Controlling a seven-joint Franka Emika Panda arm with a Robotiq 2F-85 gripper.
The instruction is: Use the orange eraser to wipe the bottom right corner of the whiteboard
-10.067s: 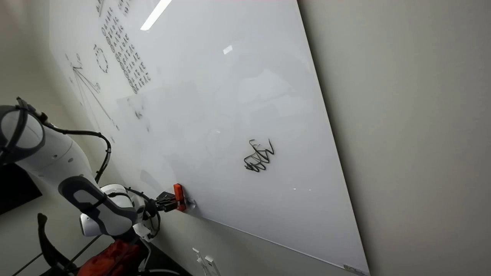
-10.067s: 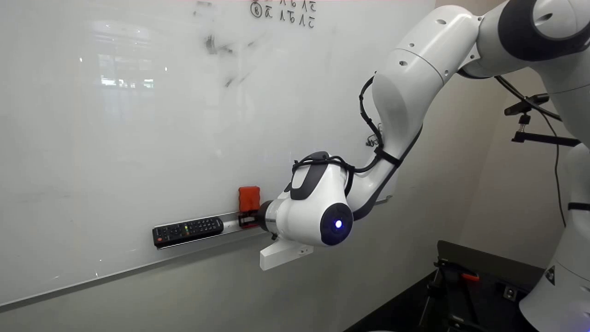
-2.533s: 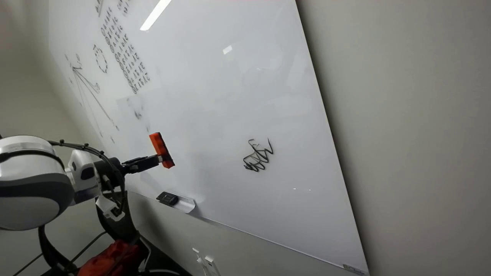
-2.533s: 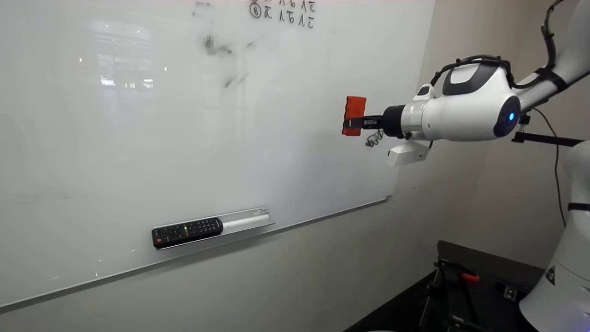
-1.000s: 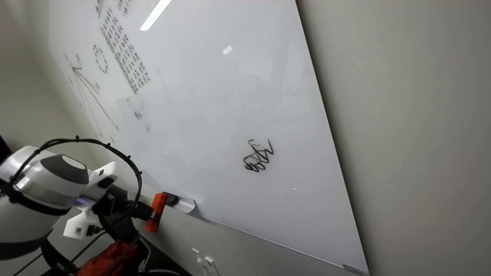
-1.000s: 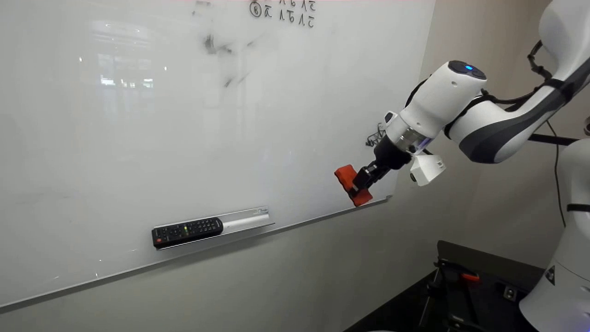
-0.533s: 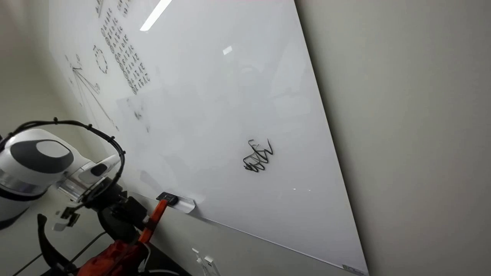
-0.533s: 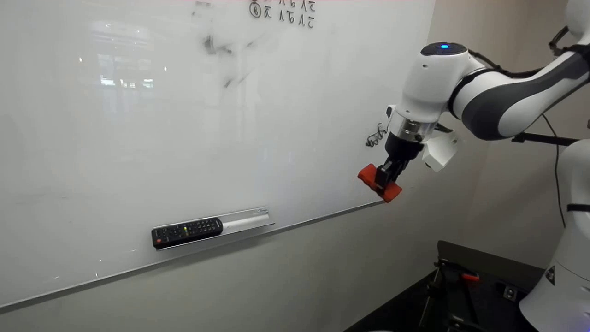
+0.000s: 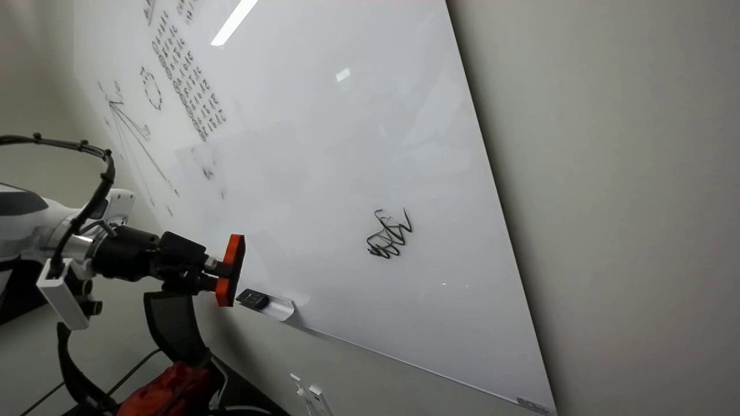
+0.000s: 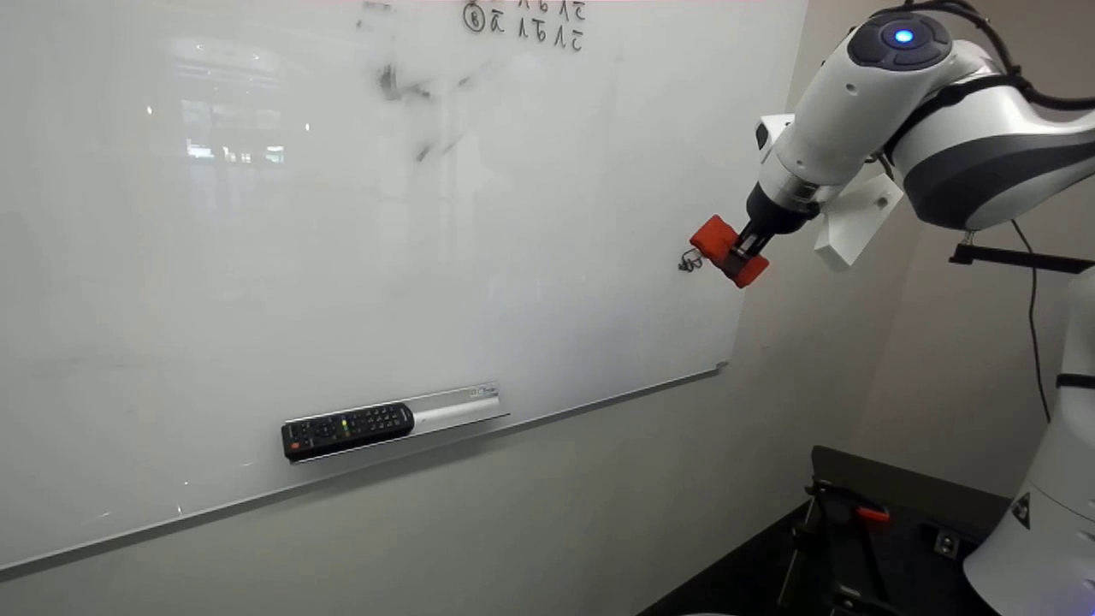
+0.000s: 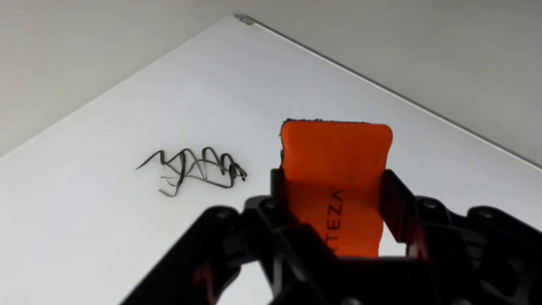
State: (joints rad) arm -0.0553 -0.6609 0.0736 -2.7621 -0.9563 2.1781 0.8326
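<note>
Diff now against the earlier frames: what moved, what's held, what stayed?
The claw has carried the orange eraser away from the tray: up and to the right in an exterior view, and now tilted. The claw grips it now, and already did at the tray. Unchanged: the black scribble on the whiteboard, unwiped, and the remote on the tray.

A black remote control point(image 10: 348, 430) lies lengthwise on the silvery tray point(image 10: 455, 413).

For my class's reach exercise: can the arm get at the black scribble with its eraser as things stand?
Probably yes: the gripper holds the orange eraser, and the wrist view shows nothing between it and the black scribble on the whiteboard.
</note>
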